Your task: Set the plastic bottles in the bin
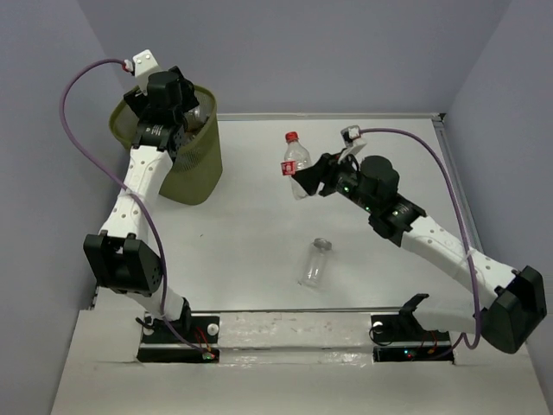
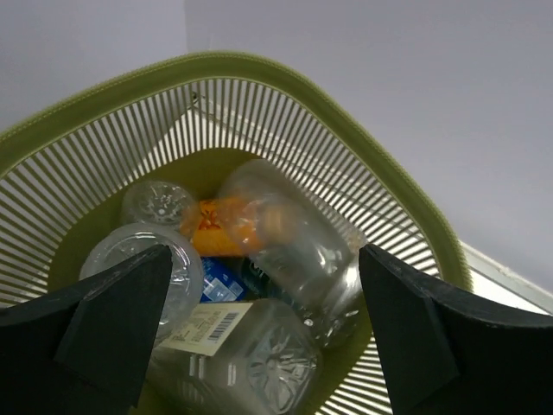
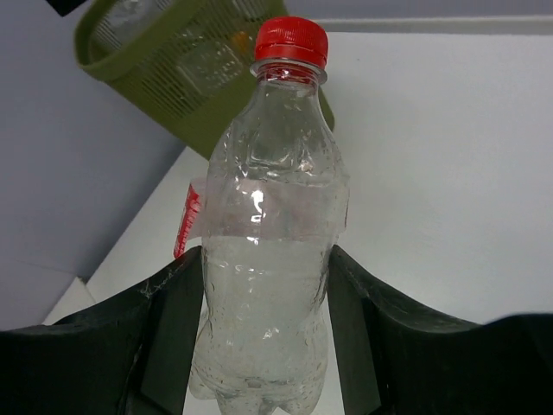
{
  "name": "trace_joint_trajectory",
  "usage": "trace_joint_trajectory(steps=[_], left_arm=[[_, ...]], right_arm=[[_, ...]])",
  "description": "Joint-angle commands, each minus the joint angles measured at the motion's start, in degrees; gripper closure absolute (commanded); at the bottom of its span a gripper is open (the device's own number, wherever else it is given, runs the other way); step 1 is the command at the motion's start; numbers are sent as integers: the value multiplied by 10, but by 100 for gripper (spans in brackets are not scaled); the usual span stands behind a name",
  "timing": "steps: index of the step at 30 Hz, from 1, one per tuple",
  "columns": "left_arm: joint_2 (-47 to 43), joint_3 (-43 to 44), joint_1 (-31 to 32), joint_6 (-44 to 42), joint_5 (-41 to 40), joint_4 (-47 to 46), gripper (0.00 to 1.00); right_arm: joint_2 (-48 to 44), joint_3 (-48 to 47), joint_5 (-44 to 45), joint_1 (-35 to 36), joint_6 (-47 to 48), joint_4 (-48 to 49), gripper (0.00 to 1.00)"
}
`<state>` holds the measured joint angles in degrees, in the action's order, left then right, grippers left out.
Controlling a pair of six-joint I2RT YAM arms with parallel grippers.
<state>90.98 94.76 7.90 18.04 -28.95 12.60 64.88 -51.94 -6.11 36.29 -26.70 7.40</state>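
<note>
The right gripper [image 3: 266, 328] is closed onto the lower body of a clear red-capped bottle [image 3: 270, 216], one finger pressed against each side; the cap points away from the wrist. In the top view this bottle [image 1: 295, 160] sits at the far middle of the desk [image 1: 251, 216], well apart from the bin [image 1: 195, 177] at the far left. The left gripper [image 2: 263, 333] hangs directly above the bin's rim [image 2: 259, 65], fingers spread wide with nothing held. Inside the bin lie several clear bottles [image 2: 298, 246], one orange bottle [image 2: 220, 229] among them. One capless clear bottle [image 1: 315, 262] lies on its side on the desk, near the centre, between the two arms
</note>
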Motion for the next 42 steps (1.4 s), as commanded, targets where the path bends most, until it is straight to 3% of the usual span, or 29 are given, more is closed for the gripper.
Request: trace_joint_trajectory(steps=[1, 11, 15, 18, 20, 21, 22, 24, 25, 27, 30, 32, 39, 40, 42], left_arm=[[-83, 43, 3, -8, 30, -27, 1], [-388, -200, 3, 42, 69, -64, 1], [-465, -265, 2, 74, 133, -64, 1], [-484, -259, 21, 76, 142, -35, 1], [-489, -249, 40, 68, 143, -21, 1], [-492, -247, 44, 67, 143, -12, 1], [-496, -243, 50, 63, 143, -8, 1], [-495, -234, 55, 57, 137, 2, 1], [-493, -223, 56, 52, 135, 6, 1], [-491, -219, 57, 52, 145, 7, 1], [-477, -218, 57, 62, 189, 3, 1], [-463, -211, 57, 67, 212, 6, 1], [-437, -198, 59, 65, 360, 15, 1], [-432, -201, 60, 67, 375, 14, 1], [-417, -208, 73, 72, 401, 10, 1]], right_arm=[[84, -131, -38, 46, 23, 110, 57], [368, -424, -85, 95, 22, 202, 57], [511, -661, -83, 114, 18, 174, 57], [645, -809, -53, 114, 18, 121, 57], [758, -965, -4, 120, 17, 111, 56], [797, -1019, 13, 120, 17, 116, 51], [831, -1091, 38, 126, 21, 144, 38], [849, -1078, 42, 131, 31, 176, 21], [834, -1016, 50, 137, 57, 198, 8], [800, -980, 48, 137, 87, 203, 1], [794, -994, 28, 137, 111, 165, 0], [751, -955, 31, 137, 122, 172, 0], [554, -680, 13, 121, 84, 288, 3], [528, -605, 13, 109, 65, 299, 4], [440, -520, 31, 98, 51, 314, 11]])
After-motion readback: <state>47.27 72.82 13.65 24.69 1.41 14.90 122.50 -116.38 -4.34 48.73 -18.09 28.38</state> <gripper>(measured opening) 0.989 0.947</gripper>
